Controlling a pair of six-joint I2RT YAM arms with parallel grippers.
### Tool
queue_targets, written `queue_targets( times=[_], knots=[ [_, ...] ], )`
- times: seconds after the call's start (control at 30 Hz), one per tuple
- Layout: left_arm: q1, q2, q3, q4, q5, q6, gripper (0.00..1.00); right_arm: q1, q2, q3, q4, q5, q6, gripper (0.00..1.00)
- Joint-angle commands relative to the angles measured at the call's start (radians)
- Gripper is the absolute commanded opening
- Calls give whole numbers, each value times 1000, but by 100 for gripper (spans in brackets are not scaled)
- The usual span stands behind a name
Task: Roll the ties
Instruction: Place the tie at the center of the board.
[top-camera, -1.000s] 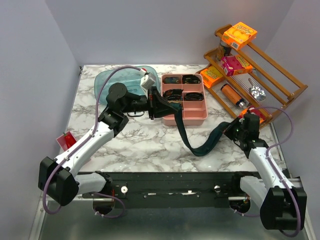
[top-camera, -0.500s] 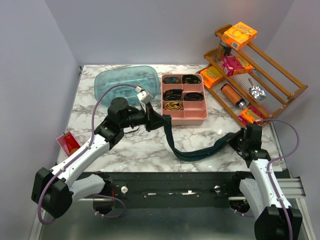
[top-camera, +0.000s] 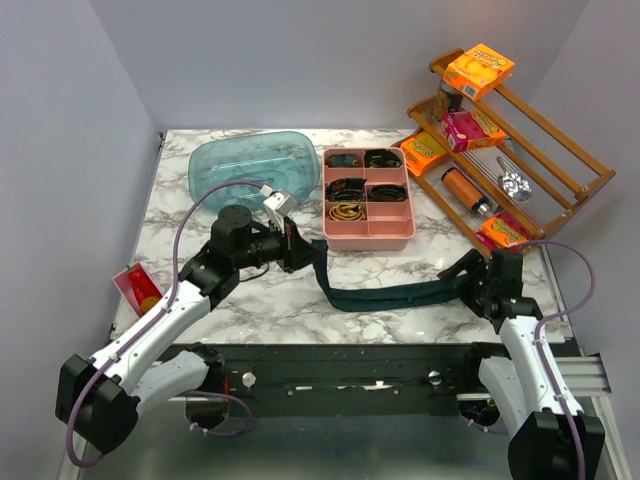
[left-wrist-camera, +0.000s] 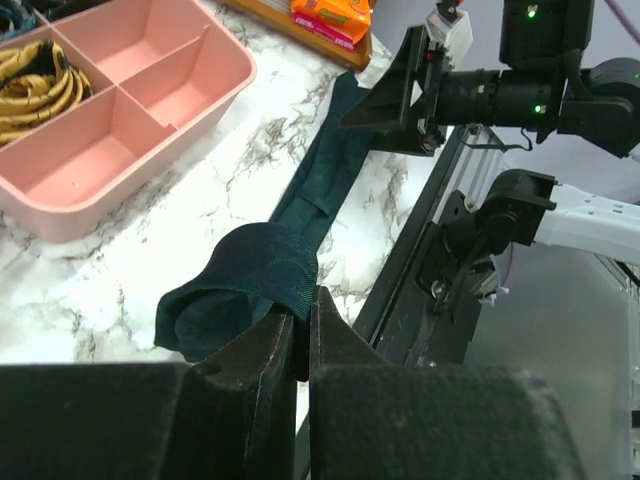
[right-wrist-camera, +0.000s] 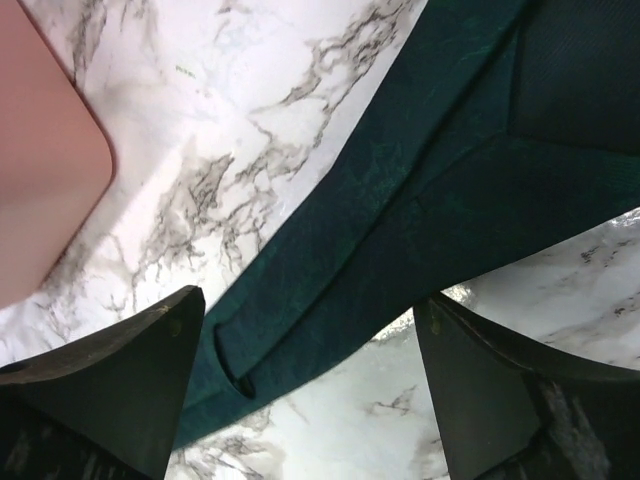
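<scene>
A dark teal tie lies stretched across the marble table between the two arms. My left gripper is shut on its folded left end; in the left wrist view that fold bulges above the closed jaws of the left gripper. My right gripper stands open over the tie's right end. In the right wrist view the tie runs diagonally on the table below the right gripper, touching neither finger. Rolled ties, one of them gold-patterned, sit in the pink tray.
A translucent teal tub stands behind the left arm. A wooden rack with snack boxes and a can fills the back right. A red packet lies at the table's left edge. The black rail runs along the near edge.
My right gripper has opened and let go of the tie. The left gripper has pulled its end down and to the left, and the sagging tie has drawn out straight.
</scene>
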Motion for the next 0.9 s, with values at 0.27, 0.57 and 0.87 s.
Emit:
queue_targets(
  times=[0.27, 0.57, 0.87],
  knots=[
    [1, -17, 30, -316, -123, 6, 0, -8, 52, 34, -131, -321, -58, 100],
    [1, -9, 90, -561, -259, 56, 0, 4, 77, 138, -189, -378, -148, 100],
    [1, 8, 158, -787, -366, 12, 0, 364, 343, 379, -79, -223, -172, 100]
  ],
)
